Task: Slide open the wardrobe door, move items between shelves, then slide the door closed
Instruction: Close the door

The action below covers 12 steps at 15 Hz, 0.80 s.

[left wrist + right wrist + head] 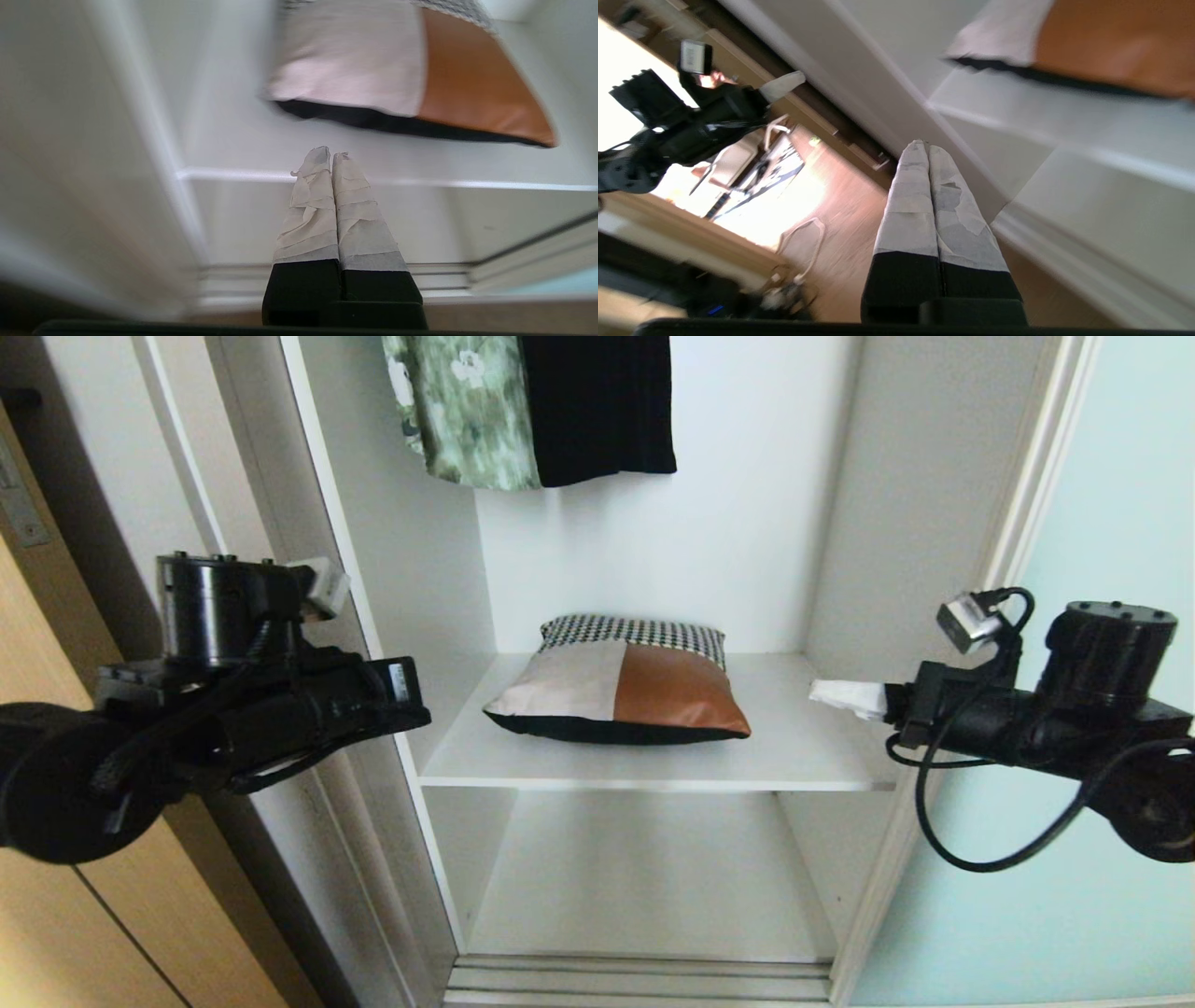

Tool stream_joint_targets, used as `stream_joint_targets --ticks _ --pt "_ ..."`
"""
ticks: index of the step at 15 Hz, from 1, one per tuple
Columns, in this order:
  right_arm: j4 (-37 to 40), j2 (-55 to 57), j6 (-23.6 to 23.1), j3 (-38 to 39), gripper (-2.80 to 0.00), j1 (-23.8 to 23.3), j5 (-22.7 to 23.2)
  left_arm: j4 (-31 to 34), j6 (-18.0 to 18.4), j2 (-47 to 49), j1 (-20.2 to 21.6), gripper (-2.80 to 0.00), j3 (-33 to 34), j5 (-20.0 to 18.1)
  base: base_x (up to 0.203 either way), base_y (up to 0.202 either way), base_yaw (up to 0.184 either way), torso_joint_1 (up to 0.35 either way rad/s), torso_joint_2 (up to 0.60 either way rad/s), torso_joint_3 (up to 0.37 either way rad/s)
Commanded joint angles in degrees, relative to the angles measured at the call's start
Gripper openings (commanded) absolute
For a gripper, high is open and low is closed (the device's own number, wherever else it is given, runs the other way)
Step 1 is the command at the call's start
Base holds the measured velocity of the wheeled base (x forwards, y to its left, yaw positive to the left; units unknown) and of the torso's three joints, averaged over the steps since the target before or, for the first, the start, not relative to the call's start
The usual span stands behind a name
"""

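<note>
The sliding wardrobe door [1055, 756] stood pushed aside at the 3 o'clock edge of the head view, leaving the compartment open, presumably so both arms could reach in. On the upper shelf [653, 756] lay the one item in sight, a cushion [621, 681] patched in beige, rust-orange and houndstooth over a dark underside, flat and near the middle of the board, well back from the front edge. The lower shelf [644, 887] lay beneath it at 6 o'clock. Two garments [532, 406] hung above at 12 o'clock.

The left gripper [332, 158] was moving outside the frame at 9 o'clock, its taped fingers pressed together on nothing. The right gripper [927, 149] was at 3 o'clock in front of the door frame, its fingers likewise pressed together and empty. Neither touched the cushion; both flanked the opening at about shelf height. That suggested the cushion had been set down or was yet to be lifted, though which could not be told.
</note>
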Motion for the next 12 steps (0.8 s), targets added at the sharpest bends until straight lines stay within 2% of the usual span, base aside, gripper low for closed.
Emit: stream_joint_targets --ticks 1,4,7,9,12 --pt "5.4 -16.2 -0.1 6.1 -2.80 0.2 0.2 1.5 1.2 -11.8 -0.4 -2.80 5.7 3.7 0.000 0.000 0.000 0.000 0.00 0.000" --pt "15.7 -32.4 -0.2 11.9 -2.80 -0.6 -1.7 3.5 3.8 -22.1 0.0 -2.80 11.8 11.9 0.000 0.000 0.000 0.000 0.00 0.000" --pt "30.5 -47.0 0.0 14.6 -2.80 -1.7 -6.0 4.0 4.5 -33.3 0.6 -2.80 21.0 17.3 0.000 0.000 0.000 0.000 0.00 0.000" --pt "38.7 -55.9 0.5 16.1 -2.80 -2.2 -7.4 4.0 4.3 -41.5 1.2 -2.80 27.8 20.0 0.000 0.000 0.000 0.000 0.00 0.000" --pt "49.9 -67.3 1.0 16.9 -2.80 -2.7 -9.2 4.5 4.0 -53.0 4.4 -2.80 36.5 21.6 0.000 0.000 0.000 0.000 0.00 0.000"
